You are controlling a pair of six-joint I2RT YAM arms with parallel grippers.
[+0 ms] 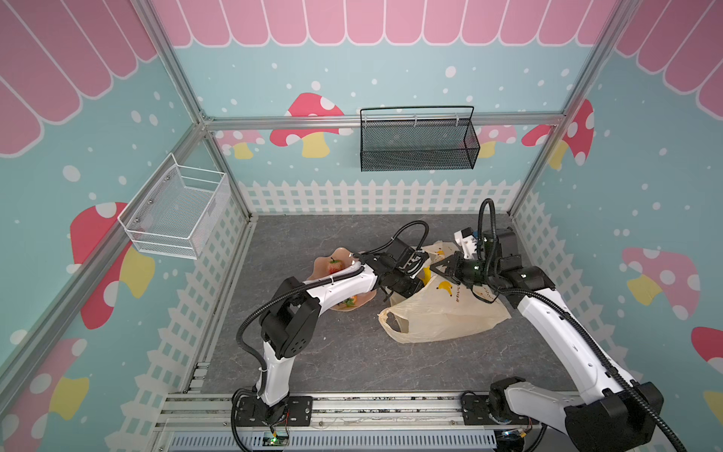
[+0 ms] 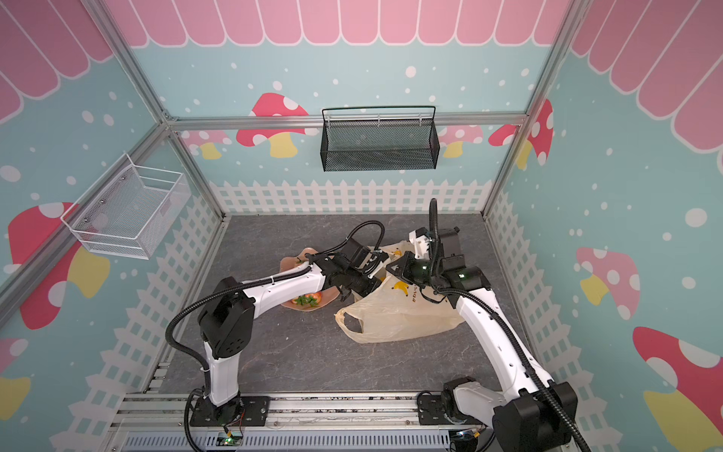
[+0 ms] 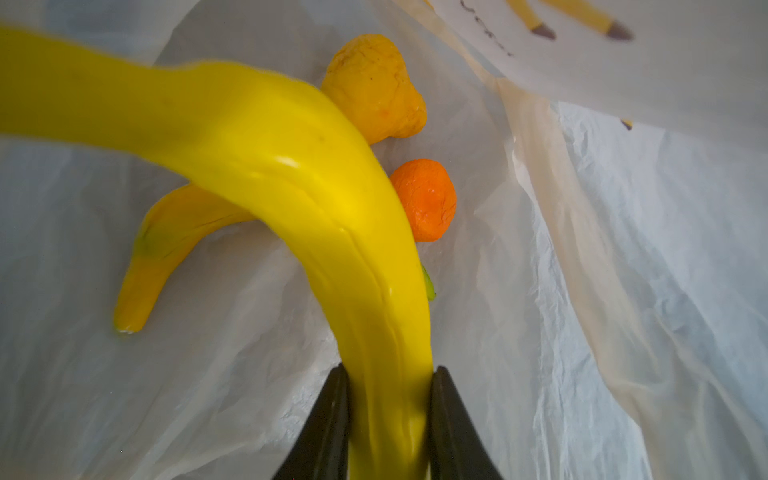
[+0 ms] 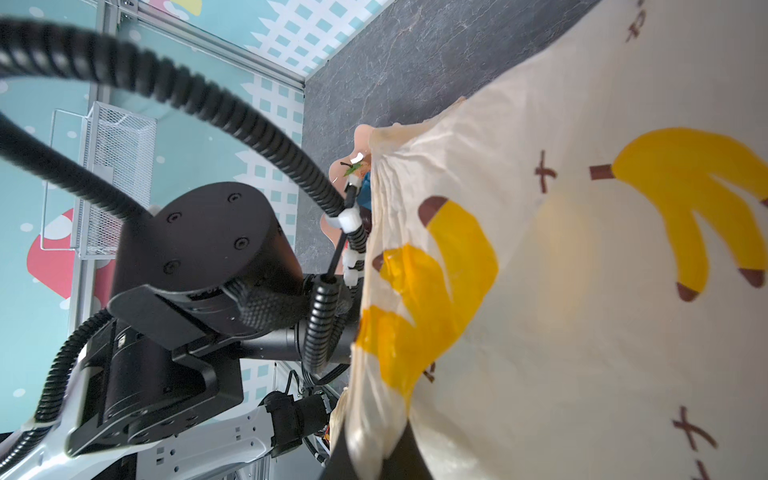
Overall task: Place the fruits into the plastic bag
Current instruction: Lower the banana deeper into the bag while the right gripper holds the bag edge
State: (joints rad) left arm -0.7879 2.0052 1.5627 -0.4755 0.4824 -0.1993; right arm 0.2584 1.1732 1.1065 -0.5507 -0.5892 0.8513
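Because my left arm (image 1: 340,281) lies across it in both top views, the dish (image 1: 340,252) shows only in part, and of the strawberries (image 2: 309,299) on it I see only parts, so I cannot count them. The bag (image 1: 442,317) lies on the table (image 1: 313,352) just right of the dish, and from above its film hides the fingers of my left gripper (image 3: 390,370).

In the left wrist view, inside the bag, a second banana (image 3: 166,249), a pear (image 3: 374,87) and an orange (image 3: 428,199) lie on the lower film. Each is partly covered by the banana (image 3: 291,174) that I hold. A small green bit peeps from behind this banana; what it is I cannot tell.

My right gripper (image 4: 374,449) is fully closed. It pinches the edge of the bag at the mouth and holds that edge lifted. My left gripper is inside the bag, only narrowly apart, its two fingers pressed on the sides of the banana near one end. The other end of the banana is cut off by the frame.
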